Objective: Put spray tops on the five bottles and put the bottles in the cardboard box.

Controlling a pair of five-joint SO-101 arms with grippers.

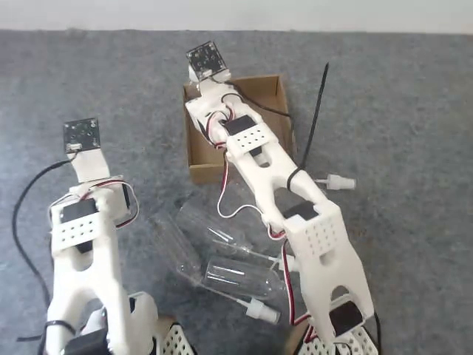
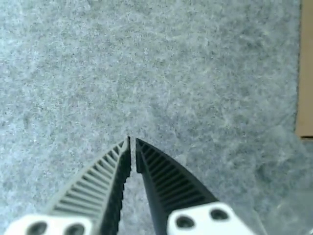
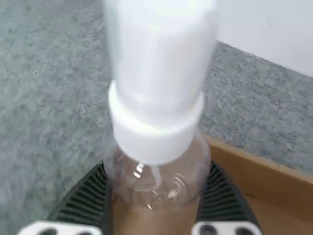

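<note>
Over the far middle of the grey bench (image 1: 399, 89), my right pincer (image 3: 157, 171) pinches a clear bottle (image 3: 156, 191) at its shoulder, a finger on either side. The white spray top (image 3: 154, 98) is already fitted. The bottle looks roughly upright, top uppermost, with its body hanging out of sight below my fingers. The brown wall of the cardboard box (image 3: 264, 171) is just beside and beneath it, so I judge the bottle sits over the box mouth, if not partly inside. Lowering and letting go looks like all this one needs. My own arm hides most of the inside of the box from above, so I cannot tell what already lies in it. My left pincer (image 2: 132, 144) is pressed together and empty, hanging over bare bench toward the left edge. It is the nearer of the two to the clear bottles (image 1: 222, 233), which lie on their sides in a loose heap between my arms toward the near edge. A loose spray top (image 1: 336, 182) lies apart, on the right side of the bench.
</note>
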